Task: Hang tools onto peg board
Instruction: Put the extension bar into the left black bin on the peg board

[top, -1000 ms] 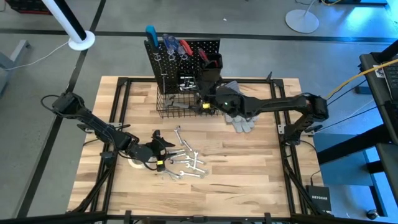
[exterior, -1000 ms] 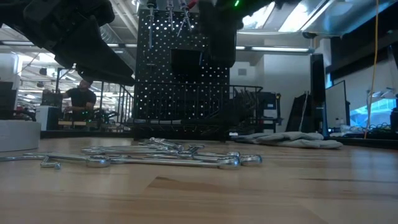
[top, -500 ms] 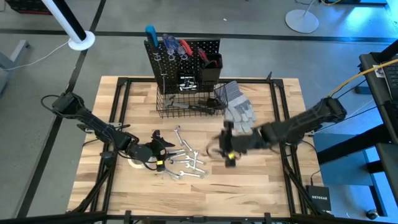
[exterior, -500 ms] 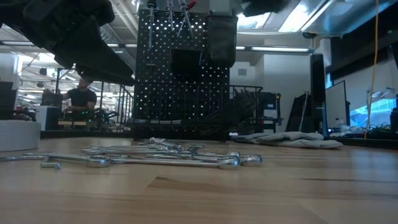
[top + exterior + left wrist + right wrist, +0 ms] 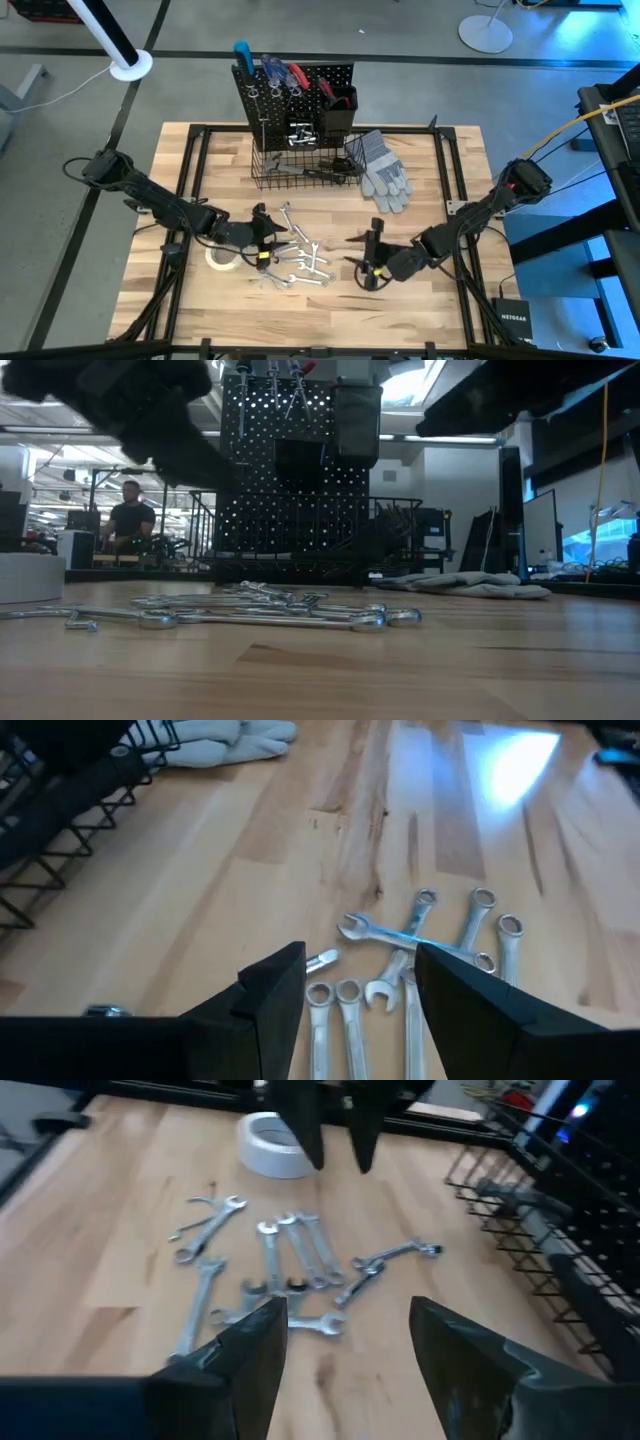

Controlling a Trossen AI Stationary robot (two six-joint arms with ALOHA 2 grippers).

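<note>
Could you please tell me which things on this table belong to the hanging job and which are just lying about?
Job:
scattered silver metal wrenches
upright black perforated peg board

Lying about:
grey fabric work gloves
white tape roll

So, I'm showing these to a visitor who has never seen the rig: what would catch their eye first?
Probably the scatter of silver wrenches lying loose on the wooden table near its front, with the left hand and right hand both open, facing the pile from either side. Next, the black peg board upright at the table's back edge, colourful handles sticking up, grey gloves beside its wire basket.
</note>
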